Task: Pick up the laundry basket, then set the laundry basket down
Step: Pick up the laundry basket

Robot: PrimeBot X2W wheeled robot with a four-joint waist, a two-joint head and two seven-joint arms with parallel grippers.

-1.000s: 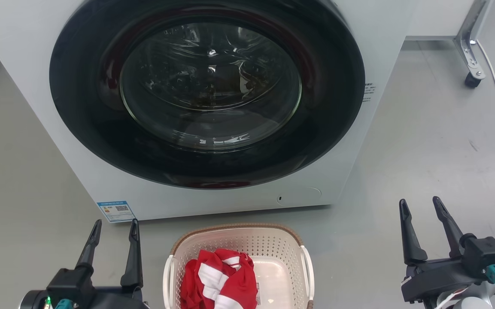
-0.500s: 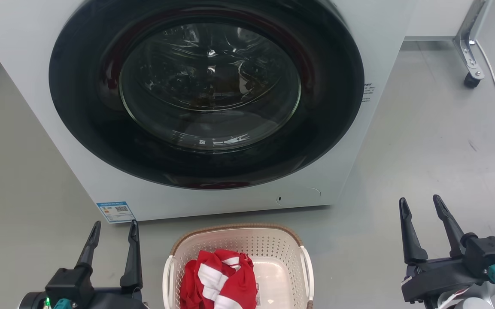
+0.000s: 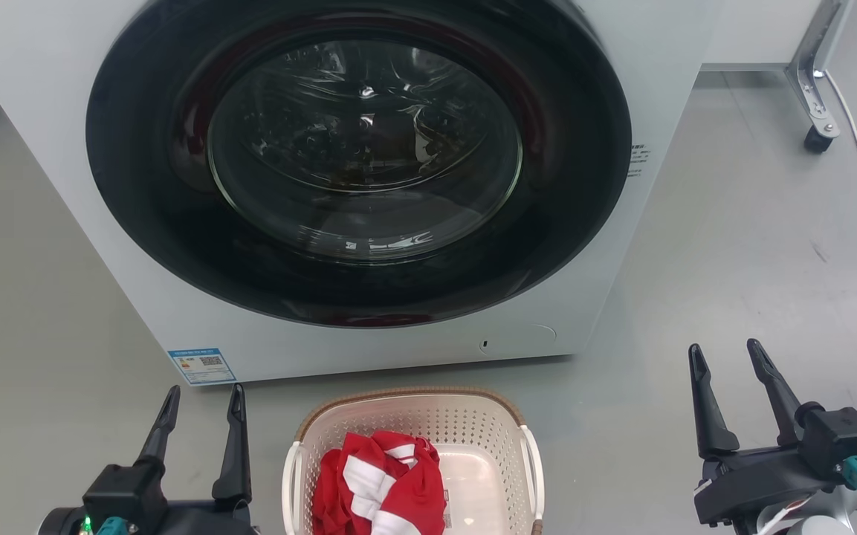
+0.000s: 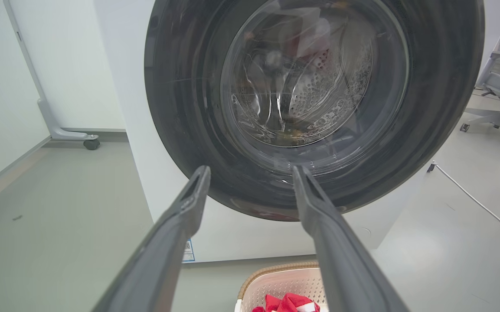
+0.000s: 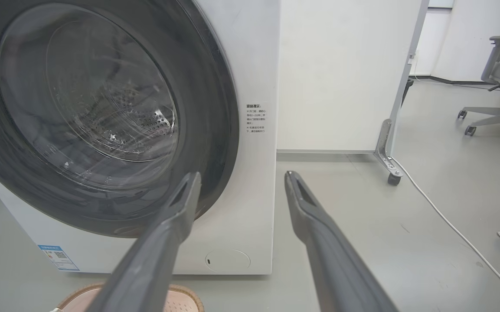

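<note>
Two empty tools spread wide, my left tool (image 3: pixel 205 388) and right tool (image 3: pixel 724 346), flank the untouched laundry basket (image 3: pixel 413 417); next, I judge, each must reach inward to a handle (image 3: pixel 534 461).

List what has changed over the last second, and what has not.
The left tool slid a little toward the laundry basket and lower in the head view, open and empty. Nothing was taken hold of or let go. The right tool, also open, the basket, the red-and-white cloth in it and the washing machine stayed as they were.
</note>
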